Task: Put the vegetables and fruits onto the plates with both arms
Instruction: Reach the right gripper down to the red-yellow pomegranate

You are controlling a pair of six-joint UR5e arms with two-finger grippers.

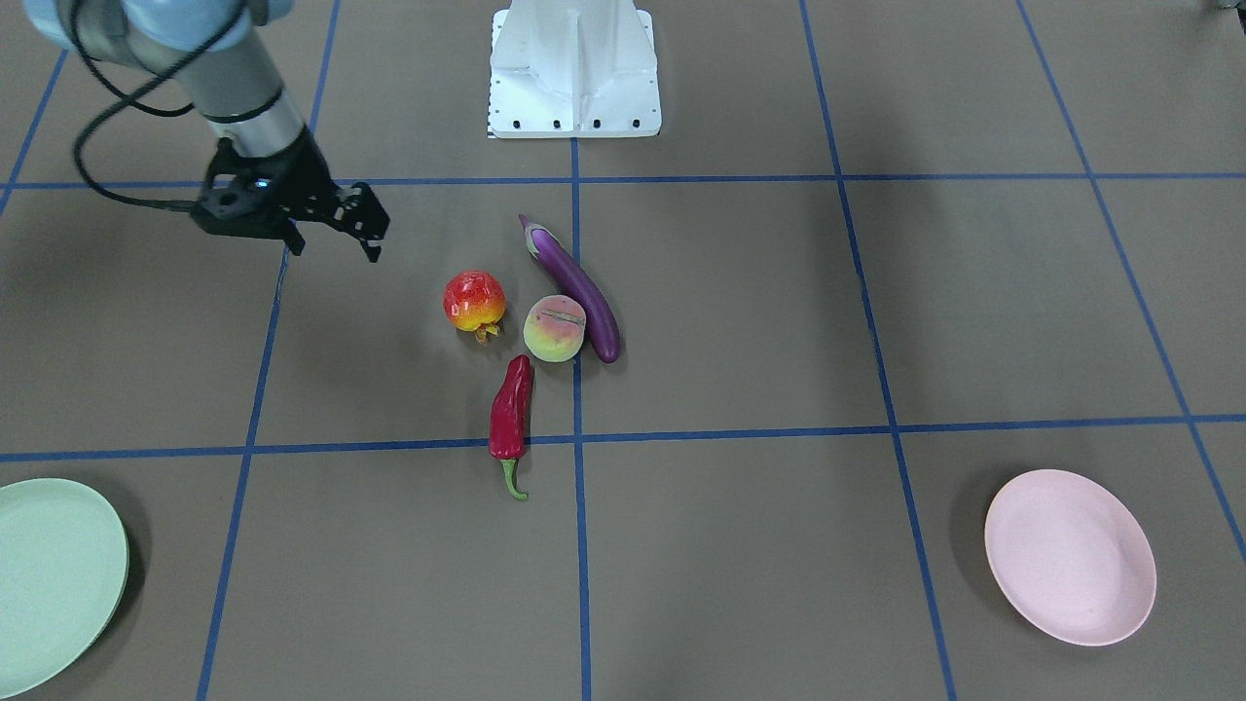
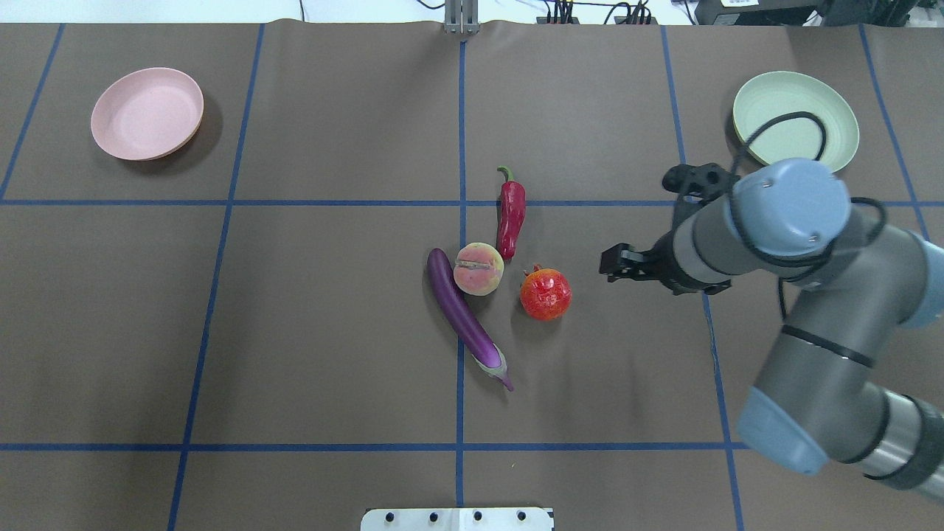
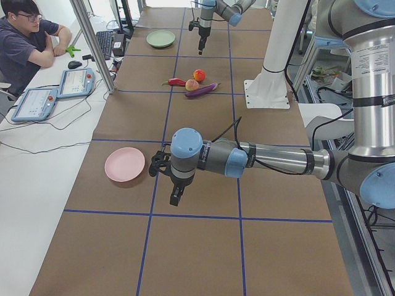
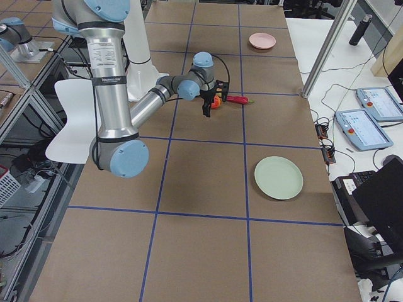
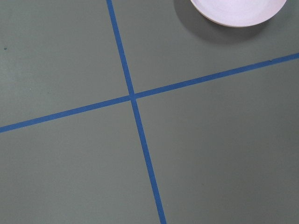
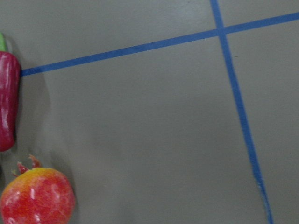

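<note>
The right gripper (image 1: 334, 251) hangs above the surface (image 1: 779, 321), near the pomegranate (image 1: 474, 301) and not touching it; its fingers (image 1: 374, 234) stand apart. The left gripper (image 3: 176, 198) hangs near the pink plate (image 1: 1069, 555); its fingers are apart. The pomegranate, peach (image 1: 554, 329), eggplant (image 1: 582, 289) and chili pepper (image 1: 511, 409) lie grouped on the surface in front of the robot's base. The peach touches the eggplant. The blunt end of the chili pepper lies just beside the peach. The group lies well apart from the mint green plate (image 1: 54, 574) and the pink plate.
</note>
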